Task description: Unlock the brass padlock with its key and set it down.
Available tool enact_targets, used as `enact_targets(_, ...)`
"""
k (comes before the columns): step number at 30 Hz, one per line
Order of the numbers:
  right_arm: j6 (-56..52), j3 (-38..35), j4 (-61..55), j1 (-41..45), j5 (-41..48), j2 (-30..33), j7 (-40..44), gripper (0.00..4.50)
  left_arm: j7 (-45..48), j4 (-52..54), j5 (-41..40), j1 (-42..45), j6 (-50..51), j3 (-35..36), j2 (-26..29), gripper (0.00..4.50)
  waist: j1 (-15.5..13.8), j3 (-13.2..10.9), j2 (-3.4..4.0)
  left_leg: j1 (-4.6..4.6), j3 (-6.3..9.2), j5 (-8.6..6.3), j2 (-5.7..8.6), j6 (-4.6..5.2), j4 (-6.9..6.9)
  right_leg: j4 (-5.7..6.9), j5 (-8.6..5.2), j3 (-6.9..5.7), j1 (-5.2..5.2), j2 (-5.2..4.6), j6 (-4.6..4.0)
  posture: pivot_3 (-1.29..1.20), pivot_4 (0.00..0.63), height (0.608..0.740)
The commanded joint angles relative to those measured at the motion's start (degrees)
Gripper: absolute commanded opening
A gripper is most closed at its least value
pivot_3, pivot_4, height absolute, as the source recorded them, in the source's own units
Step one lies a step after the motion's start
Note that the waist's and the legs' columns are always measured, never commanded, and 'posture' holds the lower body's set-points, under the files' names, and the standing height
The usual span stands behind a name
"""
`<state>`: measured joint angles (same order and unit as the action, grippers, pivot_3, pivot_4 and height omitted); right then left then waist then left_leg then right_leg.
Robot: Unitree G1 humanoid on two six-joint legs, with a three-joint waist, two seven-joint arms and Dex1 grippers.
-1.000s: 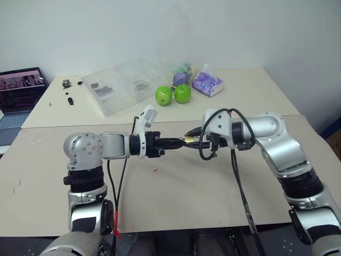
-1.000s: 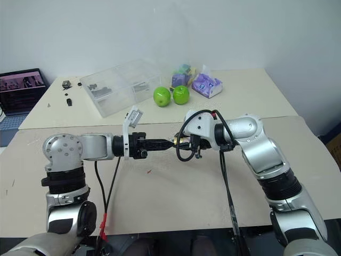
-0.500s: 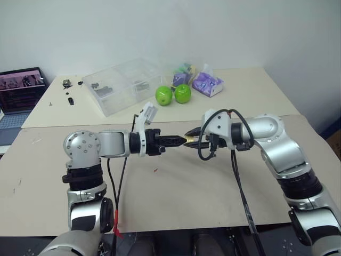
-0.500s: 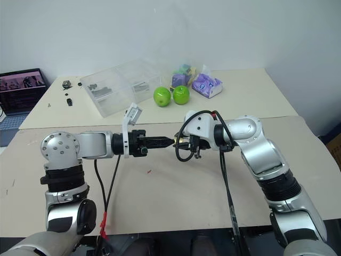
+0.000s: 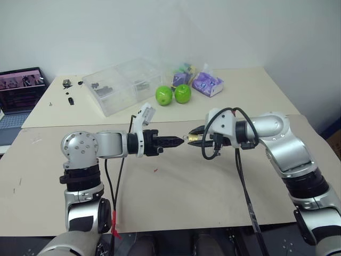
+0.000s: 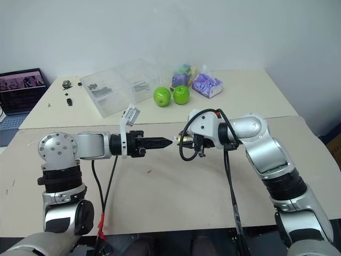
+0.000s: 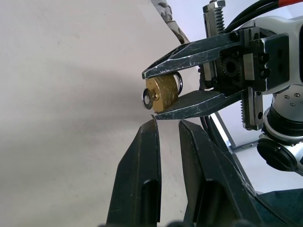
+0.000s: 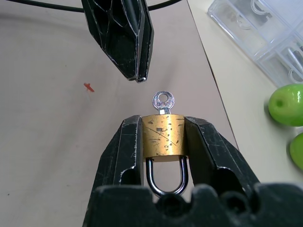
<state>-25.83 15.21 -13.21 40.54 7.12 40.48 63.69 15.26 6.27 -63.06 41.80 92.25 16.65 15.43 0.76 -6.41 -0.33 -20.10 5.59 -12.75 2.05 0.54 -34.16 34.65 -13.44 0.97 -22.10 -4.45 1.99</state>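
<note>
Right end effector (image 8: 163, 142) clamps the brass padlock (image 8: 163, 134) by its sides, held above the counter (image 5: 176, 197), shackle toward the wrist, key (image 8: 162, 101) sticking out of the lock's face. Left end effector (image 7: 166, 125), fingers nearly together and grasping nothing, points at the key, tips just short of it.

golden-yellow padlock (image 8: 163, 134), silvery key (image 8: 163, 101), green apples (image 5: 173, 95).

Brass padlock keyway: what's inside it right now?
A small silver key sits in the brass padlock, only its round head showing; the blade is hidden inside the body. The right gripper clamps the lock's sides.
</note>
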Motion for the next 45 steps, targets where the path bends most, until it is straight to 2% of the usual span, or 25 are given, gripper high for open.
enact_targets(1,-1.2,-1.4,-3.6,2.4,1.4,-0.1,-0.1,0.9,0.3,0.2,0.1,1.7,-1.1,0.0,-1.1,0.75,-0.1,0.0,0.0,0.0,0.0,0.0,0.0,-0.01,0.0,0.0,0.0,0.0,0.0,0.0,0.0,0.0,0.15,0.74)
enact_targets(11,-4.3,-2.2,-6.9,1.5,2.8,1.2,-0.2,0.9,1.4,-1.3,1.7,2.6,-2.6,-0.9,-0.7,0.75,0.0,0.0,-0.01,-0.04,-0.01,-0.02,0.0,-0.09,0.0,-0.08,0.01,-0.01,0.0,0.0,-0.01,0.0,0.15,0.74)
enact_targets(31,-3.7,-1.8,-6.9,0.4,3.3,1.8,-1.0,0.9,1.9,-1.1,2.0,2.8,-2.6,-0.2,-0.8,0.75,0.0,0.0,-0.01,-0.05,-0.01,-0.02,0.0,-0.09,0.0,-0.1,0.02,-0.02,0.0,0.0,-0.03,0.0,0.15,0.74)
enact_targets(32,-3.7,-1.8,-6.9,0.4,3.3,1.8,-1.0,0.9,1.8,-1.1,1.9,2.8,-2.6,-0.1,-0.9,0.24,-0.1,0.0,-0.01,-0.05,-0.02,-0.02,0.0,-0.09,0.0,-0.1,0.02,-0.01,0.0,0.0,-0.03,0.0,0.15,0.74)
enact_targets(33,-3.7,-1.7,-6.8,0.4,3.2,1.8,-1.0,0.9,1.8,-1.0,1.6,2.7,-2.4,0.0,-1.0,0.04,-0.1,0.0,-0.01,-0.05,-0.01,-0.02,0.0,-0.09,0.0,-0.1,0.02,-0.01,0.0,0.0,-0.03,0.0,0.15,0.74)
enact_targets(45,-3.4,-1.5,-6.6,-0.1,3.2,2.1,-1.0,0.9,2.2,-0.2,1.4,2.5,-1.7,-0.2,-1.4,0.01,-0.1,0.0,-0.01,-0.06,-0.02,-0.02,0.0,-0.09,-0.01,-0.11,0.02,-0.02,0.0,0.0,-0.03,0.0,0.15,0.74)
